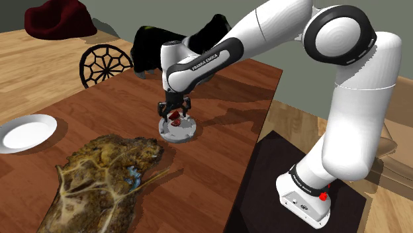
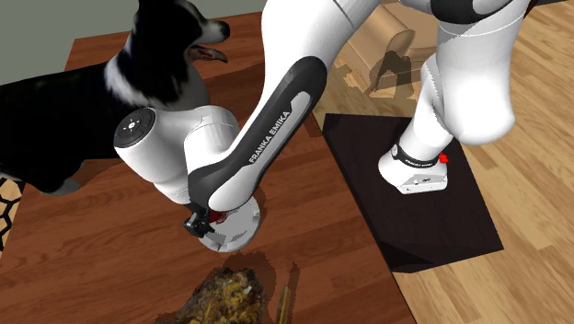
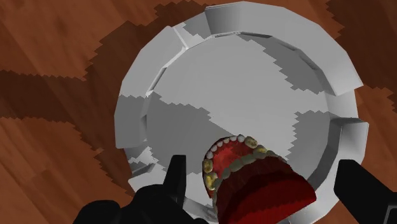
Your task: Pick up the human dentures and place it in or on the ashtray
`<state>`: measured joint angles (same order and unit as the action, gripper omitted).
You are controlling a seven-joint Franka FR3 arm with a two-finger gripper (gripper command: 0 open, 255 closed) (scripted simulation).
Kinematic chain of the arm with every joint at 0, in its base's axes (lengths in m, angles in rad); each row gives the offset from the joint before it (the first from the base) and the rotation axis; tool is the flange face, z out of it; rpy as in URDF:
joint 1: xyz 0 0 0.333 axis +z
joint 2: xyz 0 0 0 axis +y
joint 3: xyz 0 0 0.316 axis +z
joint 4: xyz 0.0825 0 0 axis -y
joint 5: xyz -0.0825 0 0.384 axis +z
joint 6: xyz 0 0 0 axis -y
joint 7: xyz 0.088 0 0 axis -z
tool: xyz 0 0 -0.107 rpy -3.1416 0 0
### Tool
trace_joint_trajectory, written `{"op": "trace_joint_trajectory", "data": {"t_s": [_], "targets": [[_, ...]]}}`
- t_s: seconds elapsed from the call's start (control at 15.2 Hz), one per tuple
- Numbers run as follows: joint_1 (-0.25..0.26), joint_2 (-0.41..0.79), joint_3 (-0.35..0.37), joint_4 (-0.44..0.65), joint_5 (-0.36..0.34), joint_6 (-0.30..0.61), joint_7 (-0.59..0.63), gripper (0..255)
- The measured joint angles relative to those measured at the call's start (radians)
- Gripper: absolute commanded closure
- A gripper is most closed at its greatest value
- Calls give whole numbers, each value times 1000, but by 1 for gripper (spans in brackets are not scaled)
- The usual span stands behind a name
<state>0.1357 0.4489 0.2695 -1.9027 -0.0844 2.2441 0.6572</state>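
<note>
arm is reaching from the dark stand (image 1: pixel 265 198) at lower right toward frame middle | gripper (image 1: pixel 176 112) is hanging just over a pale ashtray (image 1: pixel 188 135) on the wooden table (image 1: pixel 218 165) | red dentures (image 1: pixel 176 121) are showing right below it | white plate (image 1: pixel 26 131) is lying at left edge | black dog (image 1: pixel 155 43) is standing at upper middle

Home dining area — wooden table (image 1: pixel 222 136), chair (image 1: pixel 104 64), white plate (image 1: pixel 26 131), dog (image 2: pixel 138 74).
</note>
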Motion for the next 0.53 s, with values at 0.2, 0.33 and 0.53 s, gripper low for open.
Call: {"op": "trace_joint_trajectory", "data": {"t_s": [0.2,0.33,0.53], "targets": [[-2,-10,2,4,3,-14,-2,0],[-8,-46,7,15,14,-59,-10,0],[-10,-60,10,44,20,-102,-13,0]]}}
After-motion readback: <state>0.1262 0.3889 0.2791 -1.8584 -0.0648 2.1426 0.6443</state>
